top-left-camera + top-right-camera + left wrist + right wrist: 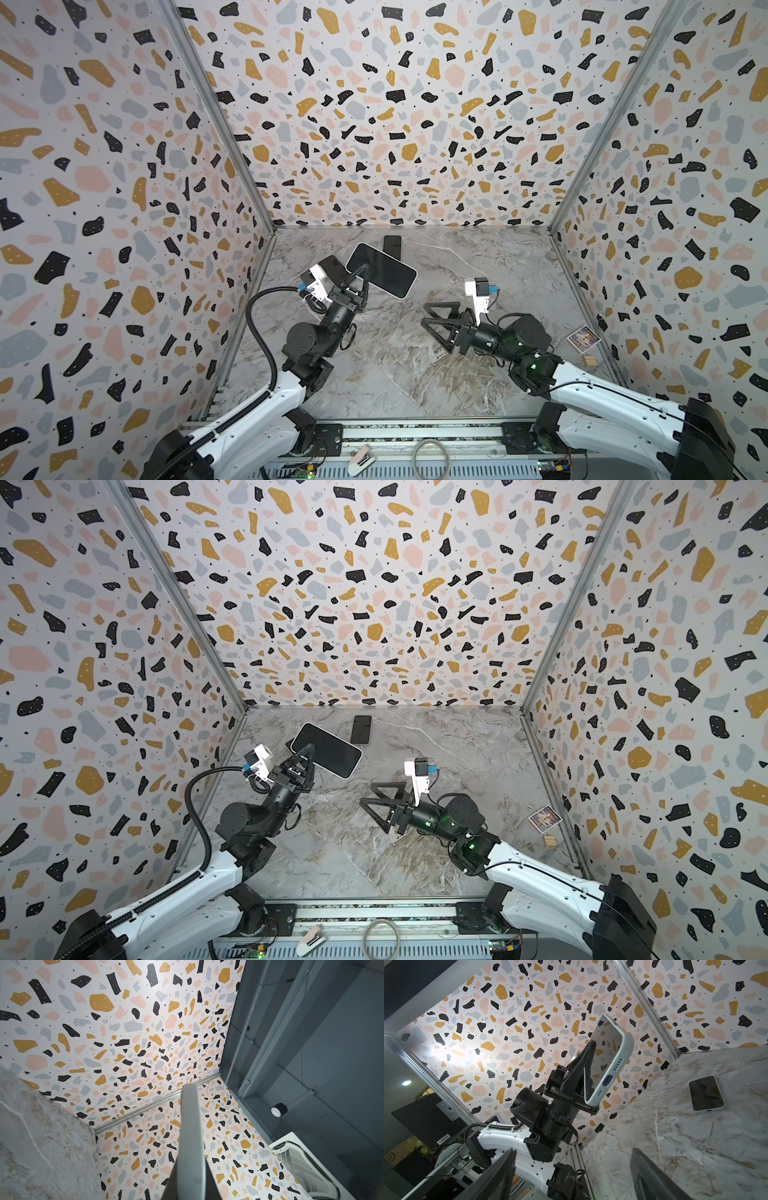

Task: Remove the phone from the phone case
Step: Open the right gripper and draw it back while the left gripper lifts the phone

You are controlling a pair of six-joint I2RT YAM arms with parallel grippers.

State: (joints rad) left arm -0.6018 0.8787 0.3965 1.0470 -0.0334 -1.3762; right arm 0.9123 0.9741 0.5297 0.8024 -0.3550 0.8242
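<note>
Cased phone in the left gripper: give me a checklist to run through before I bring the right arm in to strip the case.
1. Left gripper shut on the cased phone: ok.
2. Phone lifted off the table: ok; in the right wrist view it is up in the air.
3. Case fully on, pale rim along every visible edge: ok, nothing removed yet.
4. Right gripper open and apart from the phone: ok.
5. Second phone lying flat near the back wall, apart from both grippers: ok.
6. Grip firm enough to resist a pull: cannot tell.
</note>
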